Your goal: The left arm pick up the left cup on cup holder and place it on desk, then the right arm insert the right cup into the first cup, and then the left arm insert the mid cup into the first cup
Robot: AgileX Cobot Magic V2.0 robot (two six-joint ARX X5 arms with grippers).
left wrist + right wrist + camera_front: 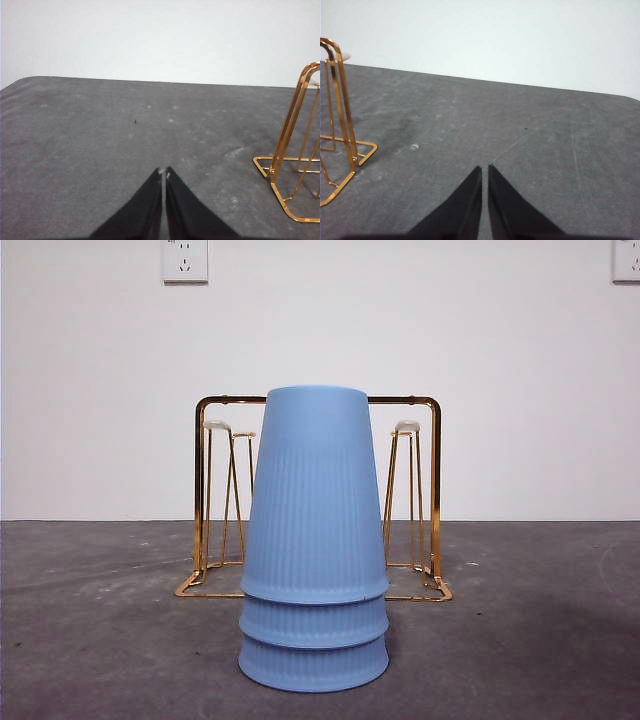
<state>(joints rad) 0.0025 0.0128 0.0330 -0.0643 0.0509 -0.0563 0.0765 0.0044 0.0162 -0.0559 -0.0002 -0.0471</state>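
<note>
Three blue ribbed cups [314,540] stand nested upside down in one stack on the dark grey desk [90,640], in front of the gold wire cup holder [432,490]. The holder's white-tipped pegs [407,427] are bare. Neither arm shows in the front view. My left gripper [164,172] is shut and holds nothing, hovering over bare desk with one end of the cup holder [292,150] beside it. My right gripper [484,169] is also shut and holds nothing, with the other end of the cup holder [340,115] to its side.
A white wall [100,390] with two power sockets [185,260] rises behind the desk. The desk's far edge [150,81] and a rounded corner show in both wrist views.
</note>
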